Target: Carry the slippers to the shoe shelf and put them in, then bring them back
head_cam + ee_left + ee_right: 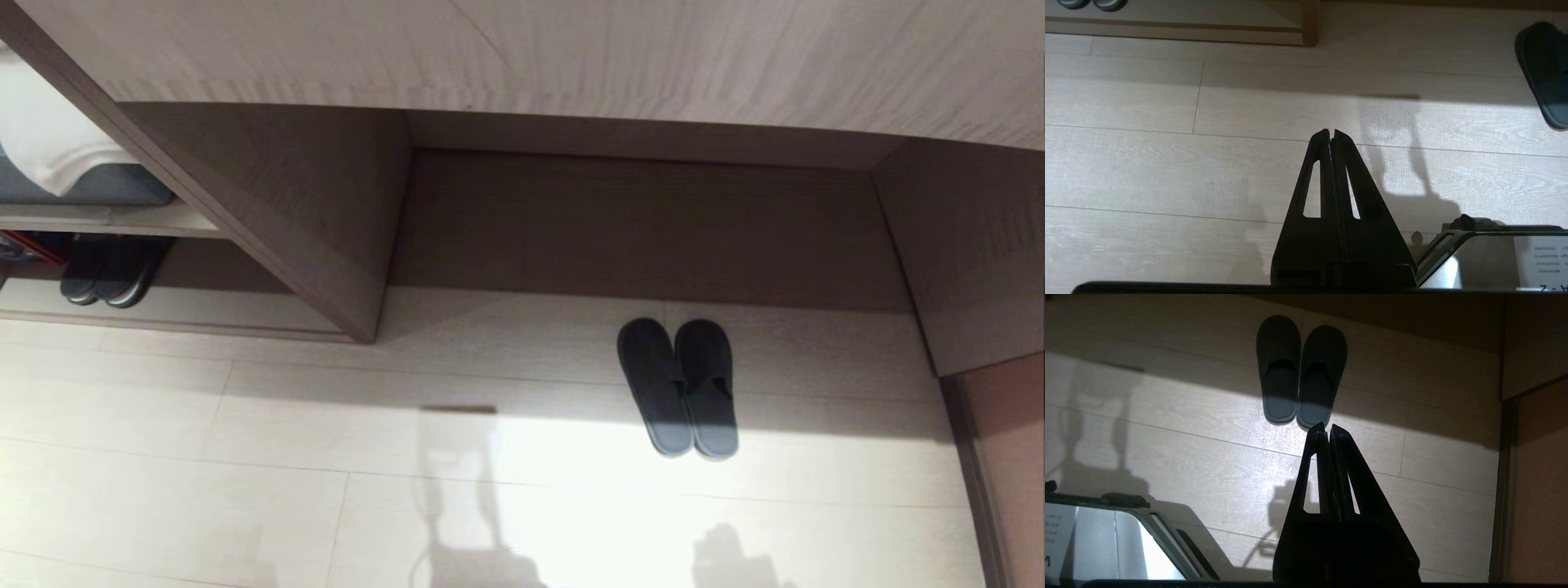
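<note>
The grey-blue slippers [678,388] lie side by side on the pale floor, toes pointing under the long desk counter. They also show in the right wrist view [1300,371], just beyond the tips of my right gripper [1326,428], which is shut, empty and apart from them. My left gripper [1331,132] hangs shut over bare floor; one slipper [1545,69] shows at that view's edge. The shoe shelf [204,314] is the low beige cubby at the left, behind its divider panel [286,237]. Neither arm shows in the head view.
A darker pair with white sole edges [106,273] sits inside the shelf. The desk counter [571,57] overhangs the slippers, with a side panel [971,253] at the right. My own base [1106,539] shows low in both wrist views.
</note>
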{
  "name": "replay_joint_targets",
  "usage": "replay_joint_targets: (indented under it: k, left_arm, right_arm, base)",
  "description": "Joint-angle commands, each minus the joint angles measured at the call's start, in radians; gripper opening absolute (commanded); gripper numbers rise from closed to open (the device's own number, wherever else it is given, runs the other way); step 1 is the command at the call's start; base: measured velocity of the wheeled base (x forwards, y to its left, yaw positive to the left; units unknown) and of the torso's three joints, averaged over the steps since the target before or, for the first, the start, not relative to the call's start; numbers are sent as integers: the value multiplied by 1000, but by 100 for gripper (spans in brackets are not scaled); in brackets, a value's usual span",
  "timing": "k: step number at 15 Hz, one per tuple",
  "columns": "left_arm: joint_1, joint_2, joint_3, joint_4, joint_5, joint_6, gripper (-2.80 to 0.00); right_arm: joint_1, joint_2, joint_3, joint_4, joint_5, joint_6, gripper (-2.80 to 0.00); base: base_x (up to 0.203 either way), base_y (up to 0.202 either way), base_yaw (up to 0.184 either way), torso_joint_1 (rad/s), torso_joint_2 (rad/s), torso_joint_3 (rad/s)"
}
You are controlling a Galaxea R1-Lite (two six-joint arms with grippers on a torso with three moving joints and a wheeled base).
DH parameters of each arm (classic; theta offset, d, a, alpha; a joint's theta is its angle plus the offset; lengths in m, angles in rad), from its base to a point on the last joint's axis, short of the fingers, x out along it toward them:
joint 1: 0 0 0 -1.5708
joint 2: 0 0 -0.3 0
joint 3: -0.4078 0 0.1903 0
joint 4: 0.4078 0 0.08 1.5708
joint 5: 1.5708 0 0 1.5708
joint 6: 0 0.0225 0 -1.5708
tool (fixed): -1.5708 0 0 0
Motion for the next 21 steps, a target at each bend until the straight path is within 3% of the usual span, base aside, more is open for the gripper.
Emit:
replay_joint_targets:
  k: [1, 21]
  left_arm:
    - [0, 1, 2, -1, 0, 0, -280]
    - [0, 1, 2, -1, 0, 0, -280]
  right_arm:
    - [0, 0, 0, -1, 0, -1, -280]
    - [0, 0, 0, 1, -1, 1, -280]
  base:
    - [0, 0, 0, 1, -1, 204]
    - [0, 0, 0, 3, 0, 202]
